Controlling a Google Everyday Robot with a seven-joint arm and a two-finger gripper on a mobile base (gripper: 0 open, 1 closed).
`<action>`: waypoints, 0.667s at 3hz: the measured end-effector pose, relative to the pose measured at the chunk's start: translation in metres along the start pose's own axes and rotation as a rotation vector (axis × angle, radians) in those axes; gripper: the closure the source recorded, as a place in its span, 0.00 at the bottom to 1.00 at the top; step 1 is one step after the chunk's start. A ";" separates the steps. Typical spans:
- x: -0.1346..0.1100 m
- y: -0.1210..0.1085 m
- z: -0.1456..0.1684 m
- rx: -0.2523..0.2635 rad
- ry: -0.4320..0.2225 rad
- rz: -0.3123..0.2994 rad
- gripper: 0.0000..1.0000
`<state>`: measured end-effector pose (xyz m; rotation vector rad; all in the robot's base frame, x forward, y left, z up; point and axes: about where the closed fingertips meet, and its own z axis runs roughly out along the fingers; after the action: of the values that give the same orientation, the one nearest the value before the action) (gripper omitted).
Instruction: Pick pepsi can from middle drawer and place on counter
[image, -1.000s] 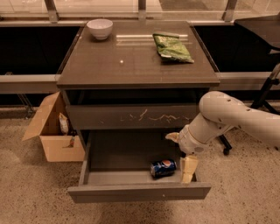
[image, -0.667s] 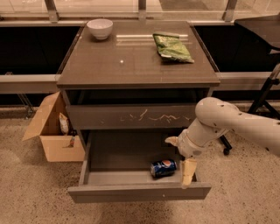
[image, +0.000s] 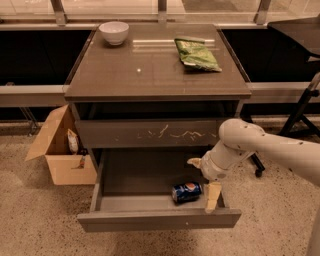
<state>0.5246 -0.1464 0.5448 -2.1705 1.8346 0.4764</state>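
Note:
The pepsi can (image: 186, 192) lies on its side near the front right of the open middle drawer (image: 150, 219), which is pulled out below the scratched drawer front (image: 150, 134). My gripper (image: 204, 179) hangs over the right side of the drawer, just right of and slightly above the can. Its jaws are open, with one cream finger (image: 195, 162) toward the back and the other (image: 213, 196) near the drawer front beside the can. It holds nothing. The counter (image: 150, 75) tops the cabinet.
A white bowl (image: 114, 32) and a green snack bag (image: 196, 53) sit on the counter. An open cardboard box (image: 62, 150) stands on the floor left of the cabinet. A dark chair base (image: 300, 112) stands at the right.
My arm and gripper have shifted a little to the left, closer to the can. The can and drawer have not moved.

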 end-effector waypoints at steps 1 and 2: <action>0.005 -0.009 0.012 0.025 0.002 -0.025 0.00; 0.013 -0.022 0.026 0.067 -0.007 -0.060 0.00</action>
<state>0.5464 -0.1437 0.5152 -2.1700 1.7506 0.4031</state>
